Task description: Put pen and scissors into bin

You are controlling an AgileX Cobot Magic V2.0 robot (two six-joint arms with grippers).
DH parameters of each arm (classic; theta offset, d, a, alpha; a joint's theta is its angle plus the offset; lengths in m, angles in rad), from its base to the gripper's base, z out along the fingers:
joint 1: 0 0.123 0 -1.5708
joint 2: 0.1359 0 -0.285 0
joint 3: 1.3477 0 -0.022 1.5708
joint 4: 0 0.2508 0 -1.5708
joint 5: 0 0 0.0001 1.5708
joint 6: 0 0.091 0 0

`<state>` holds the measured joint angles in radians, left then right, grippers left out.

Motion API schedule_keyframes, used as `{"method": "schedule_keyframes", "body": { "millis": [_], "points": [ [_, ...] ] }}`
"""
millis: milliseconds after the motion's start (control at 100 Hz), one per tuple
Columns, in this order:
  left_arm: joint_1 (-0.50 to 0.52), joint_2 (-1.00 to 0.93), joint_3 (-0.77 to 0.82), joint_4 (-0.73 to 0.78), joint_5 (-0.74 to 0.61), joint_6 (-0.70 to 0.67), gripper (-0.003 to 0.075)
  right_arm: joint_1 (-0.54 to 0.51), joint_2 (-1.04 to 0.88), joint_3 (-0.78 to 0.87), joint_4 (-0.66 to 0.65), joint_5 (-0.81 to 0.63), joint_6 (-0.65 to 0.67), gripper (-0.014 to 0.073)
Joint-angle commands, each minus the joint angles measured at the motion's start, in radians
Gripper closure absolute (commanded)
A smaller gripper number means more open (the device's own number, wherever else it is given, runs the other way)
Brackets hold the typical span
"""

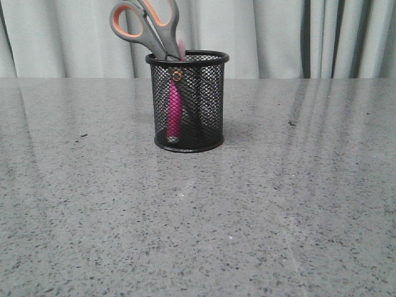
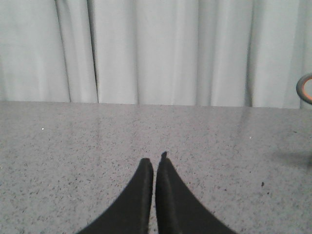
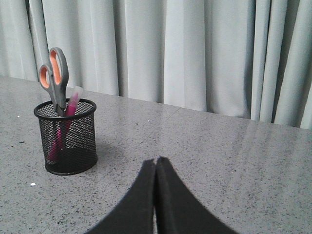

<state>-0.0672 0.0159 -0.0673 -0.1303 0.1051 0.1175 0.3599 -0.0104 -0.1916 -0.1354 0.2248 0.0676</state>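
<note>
The black wire-mesh bin [image 1: 204, 105] [image 3: 78, 141] stands upright in the middle of the table. The scissors [image 1: 148, 25] [image 3: 55, 78] stand in it, blades down, with the grey and orange handles sticking out above the rim. The pink pen [image 1: 175, 114] [image 3: 66, 119] stands inside beside them, seen through the mesh. Neither arm shows in the front view. My left gripper [image 2: 154, 160] is shut on nothing, low over bare table; a sliver of a scissor handle [image 2: 306, 89] shows at that view's edge. My right gripper [image 3: 156, 160] is shut and empty, well away from the bin.
The grey speckled table [image 1: 278, 204] stretches wide on every side of the bin. A pale pleated curtain [image 1: 278, 37] hangs along its far edge.
</note>
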Motion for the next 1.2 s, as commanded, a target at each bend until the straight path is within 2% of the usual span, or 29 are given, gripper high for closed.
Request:
{"method": "schedule_keyframes", "body": {
  "millis": [0,170,440,1190],
  "points": [
    [0.003,-0.026,0.021,0.038,-0.088,-0.023,0.0740,-0.005,-0.016,-0.026,-0.014,-0.084,-0.006,0.0659],
    [0.003,-0.052,0.097,0.050,-0.117,-0.023,0.0740,-0.005,-0.016,-0.026,-0.014,-0.084,-0.006,0.0659],
    [0.003,-0.052,0.098,0.045,-0.074,-0.023,0.0740,-0.005,-0.016,-0.026,-0.014,-0.086,-0.006,0.0659],
    [0.003,-0.052,0.096,0.045,-0.081,-0.023,0.0740,-0.005,-0.016,-0.026,-0.014,-0.086,-0.006,0.0659]
  ]
}}
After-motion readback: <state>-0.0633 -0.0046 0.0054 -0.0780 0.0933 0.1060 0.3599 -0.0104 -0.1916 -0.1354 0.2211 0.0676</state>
